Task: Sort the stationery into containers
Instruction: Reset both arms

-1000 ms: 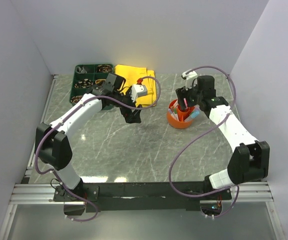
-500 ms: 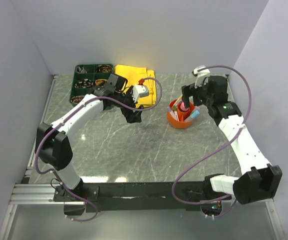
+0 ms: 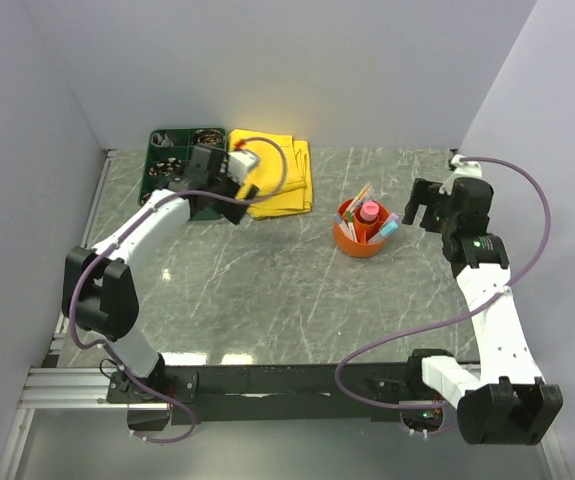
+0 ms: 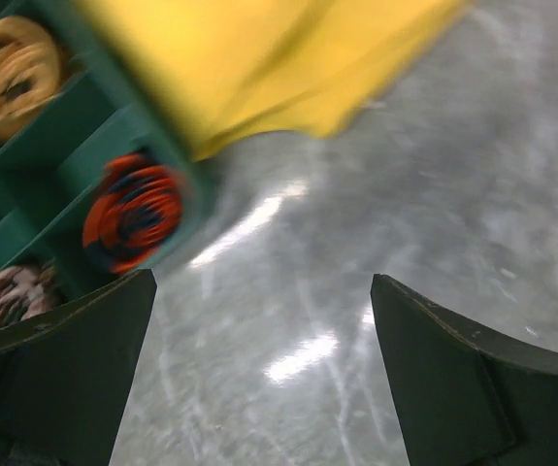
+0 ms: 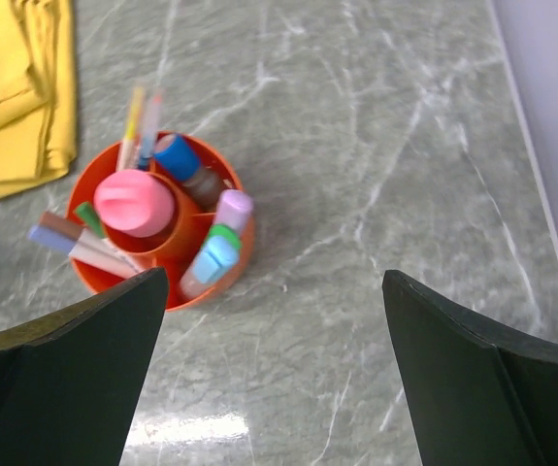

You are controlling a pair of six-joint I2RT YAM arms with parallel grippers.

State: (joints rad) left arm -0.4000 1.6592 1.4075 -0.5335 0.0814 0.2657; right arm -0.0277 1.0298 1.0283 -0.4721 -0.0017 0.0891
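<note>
The round orange pot [image 3: 347, 243] stands right of centre and holds several pens and markers, among them a pink-capped one [image 3: 369, 212]. In the right wrist view the pot [image 5: 201, 291] shows the pink cap [image 5: 135, 202], a blue marker [image 5: 177, 157] and a green-and-blue capped highlighter [image 5: 215, 254]. My right gripper [image 3: 422, 207] is open and empty, to the right of the pot and above bare table [image 5: 275, 274]. The dark green tray [image 3: 159, 150] is at the back left. My left gripper [image 3: 244, 192] is open and empty beside the tray's corner [image 4: 264, 277].
The folded yellow cloth [image 3: 277, 170] lies right of the tray and close beside its edge [image 4: 259, 58]; it also shows in the right wrist view [image 5: 12, 87]. The tray compartments [image 4: 55, 126] hold round coiled items, one orange and black [image 4: 133, 209]. White walls enclose the table.
My right gripper has drawn back to the right from above the pot, leaving the pink-capped item in it. My left gripper has moved back and left towards the tray.
</note>
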